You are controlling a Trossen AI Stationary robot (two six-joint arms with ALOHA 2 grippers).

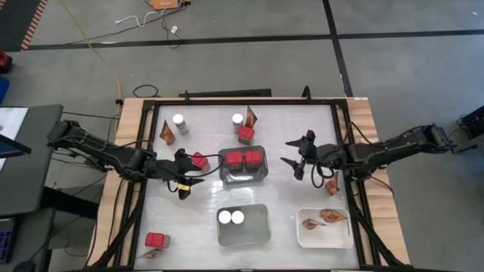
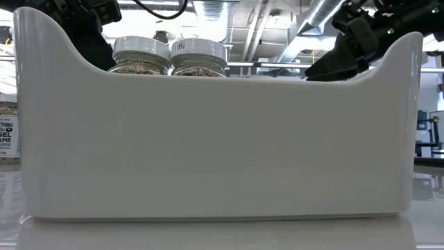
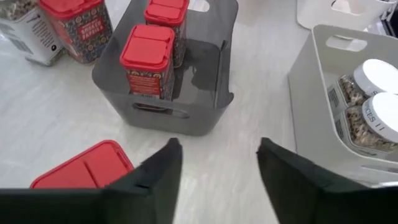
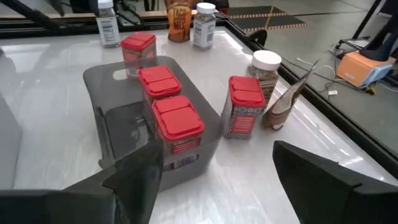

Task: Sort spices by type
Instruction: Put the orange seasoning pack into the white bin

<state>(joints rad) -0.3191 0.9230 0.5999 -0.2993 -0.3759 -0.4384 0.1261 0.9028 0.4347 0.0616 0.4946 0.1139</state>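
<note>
Two red containers (image 1: 243, 159) stand in the grey tray (image 1: 242, 175) at mid-table. My left gripper (image 1: 189, 172) hovers open just left of that tray, with a loose red container (image 3: 81, 173) beside its far finger. My right gripper (image 1: 295, 153) is open in the air to the tray's right, holding nothing. Two jars (image 1: 231, 217) stand in the near white tray (image 1: 243, 236). Packets (image 1: 324, 219) lie in the right white tray (image 1: 325, 238). Another red container (image 1: 246, 135), jars (image 1: 179, 122) and packets (image 1: 167, 132) stand at the far side. My left gripper has only bare table between its fingers. The loose red container's lid (image 3: 109, 163) lies close against the outer side of one finger (image 3: 163, 171). I cannot tell whether they touch.
A red container (image 1: 156, 240) and a packet (image 1: 149, 255) lie at the near left corner. One packet (image 1: 330, 183) lies under my right arm. A black frame (image 1: 151, 151) borders the table. The near white tray's wall (image 2: 222, 139) fills the low view.
</note>
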